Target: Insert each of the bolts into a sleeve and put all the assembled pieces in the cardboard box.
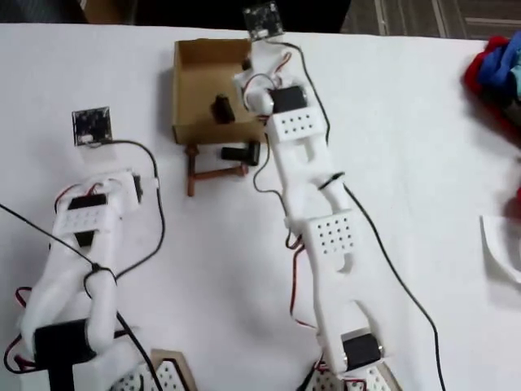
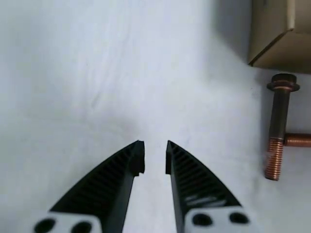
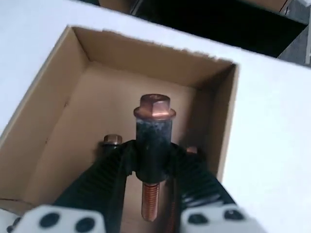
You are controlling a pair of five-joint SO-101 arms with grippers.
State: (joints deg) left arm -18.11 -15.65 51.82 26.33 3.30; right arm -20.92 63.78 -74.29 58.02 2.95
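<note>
My right gripper (image 3: 153,150) is shut on an assembled piece (image 3: 154,131), a black sleeve with a copper bolt through it, held upright above the open cardboard box (image 3: 219,121). Another bolt head (image 3: 112,140) shows on the box floor behind the fingers. In the high view a dark assembled piece (image 1: 221,108) lies inside the box (image 1: 186,90). Two bare copper bolts (image 1: 192,171) (image 1: 221,173) and a black sleeve (image 1: 241,152) lie on the table just in front of the box. My left gripper (image 2: 154,156) hovers over bare table, open by a narrow gap, with two bolts (image 2: 278,126) off to its side.
The right arm (image 1: 297,155) stretches over the table to the box's right side. The left arm (image 1: 81,220) sits at the near left with cables looping beside it. Coloured cloth (image 1: 496,69) lies at the far right edge. A box corner (image 2: 277,34) is beyond the bolts.
</note>
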